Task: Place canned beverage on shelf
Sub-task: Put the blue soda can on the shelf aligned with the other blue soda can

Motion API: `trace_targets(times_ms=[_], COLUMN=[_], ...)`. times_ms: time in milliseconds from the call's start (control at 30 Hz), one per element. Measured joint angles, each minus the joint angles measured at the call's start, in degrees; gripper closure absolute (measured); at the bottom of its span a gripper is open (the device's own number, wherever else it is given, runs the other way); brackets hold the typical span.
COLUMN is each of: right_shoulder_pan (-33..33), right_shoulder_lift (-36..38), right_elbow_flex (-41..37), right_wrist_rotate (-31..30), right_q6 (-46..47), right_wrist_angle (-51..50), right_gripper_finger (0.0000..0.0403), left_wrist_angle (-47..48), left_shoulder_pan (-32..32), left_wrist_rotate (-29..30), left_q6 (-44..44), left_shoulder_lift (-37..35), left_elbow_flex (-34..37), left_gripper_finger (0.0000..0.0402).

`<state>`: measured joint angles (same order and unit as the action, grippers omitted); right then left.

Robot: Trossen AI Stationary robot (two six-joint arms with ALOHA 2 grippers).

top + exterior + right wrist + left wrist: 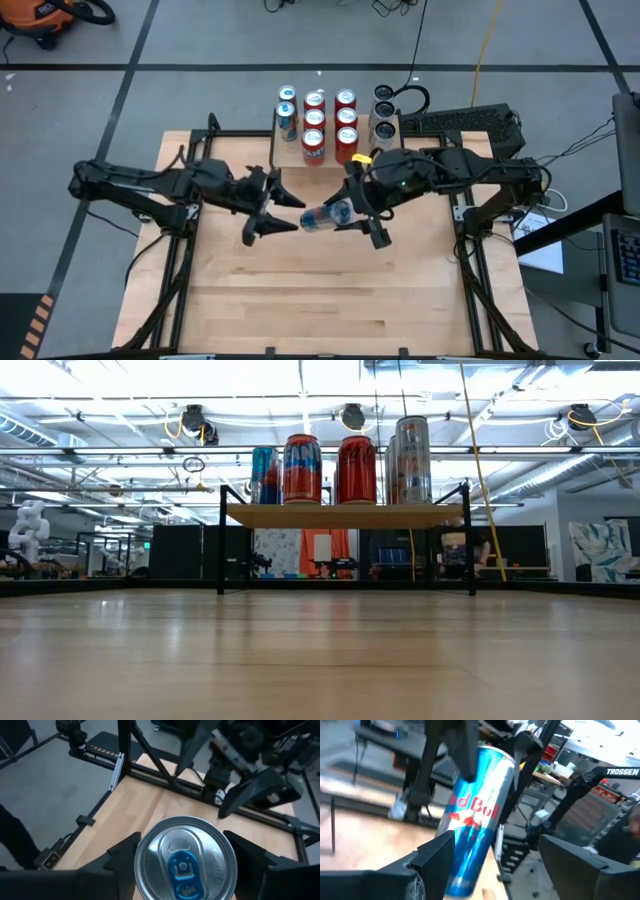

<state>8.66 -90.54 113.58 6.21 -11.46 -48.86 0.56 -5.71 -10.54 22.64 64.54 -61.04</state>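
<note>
Glossy blue metal can [472,820], its brushed silver lid gleaming; matt black plastic fingers [120,851]; pale smooth-grained wooden table [330,290]; light wooden shelf [345,515] on black metal legs.

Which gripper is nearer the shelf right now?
Right. The right gripper, holding the blue can, sits just in front of the shelf; the left gripper is farther out, fingers open.

1. Blue can [185,857]: lower rim cut off by right wrist frame edge; body hidden below its lid.
2. Left wrist view: same can sharp, bottom end just inside the frame.
3. Low view: both arms out of frame.
4. Shelf [292,152]: rear cans' labels too small to read.
</note>
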Motion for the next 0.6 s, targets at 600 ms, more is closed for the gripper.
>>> trace_targets(times_ms=[600], right_shoulder_pan=[-3.85], right_shoulder_lift=[0.0], right_elbow_flex=[1.12], right_wrist_rotate=[2.0], right_q6=[-0.15], right_wrist_angle=[0.44], right_gripper_finger=[0.0188], left_wrist_angle=[-5.1], left_shoulder_pan=[-4.16], left_wrist_rotate=[17.22], left_q6=[-11.17], left_shoulder_lift=[6.41], left_elbow_flex=[-0.02], left_gripper_finger=[0.0108])
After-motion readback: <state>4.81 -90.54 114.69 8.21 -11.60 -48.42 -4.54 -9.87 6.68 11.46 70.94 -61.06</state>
